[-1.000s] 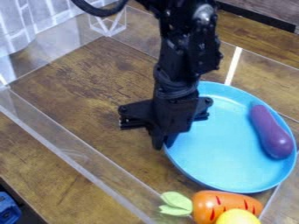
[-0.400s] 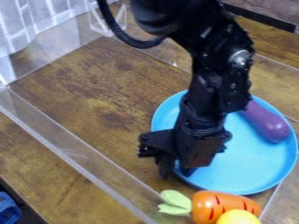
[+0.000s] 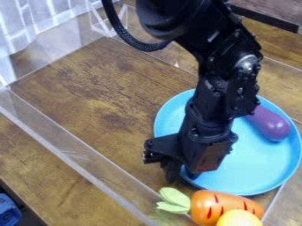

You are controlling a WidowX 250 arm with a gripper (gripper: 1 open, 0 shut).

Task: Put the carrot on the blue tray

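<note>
Carrot first: the small orange plastic toy carrot (image 3: 220, 207) with dark grooves and a leafy light green top sits just outside the round bright blue plastic plate (image 3: 270, 159), below its near rim in the camera view, right beside a yellow lemon (image 3: 239, 218). Can't make out any readable writing. Brown wood-grain surface (image 3: 83, 88), clear see-through wall (image 3: 71, 146) along it. Purple plastic eggplant (image 3: 270, 123) is on the plate. Black gripper (image 3: 175, 163) hangs over the plate's left side, and honestly I can't tell if its fingers are apart or together.

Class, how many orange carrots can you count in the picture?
1. The carrot lies at the near edge of the blue tray, beside a yellow lemon. The arm could hide others.
</note>
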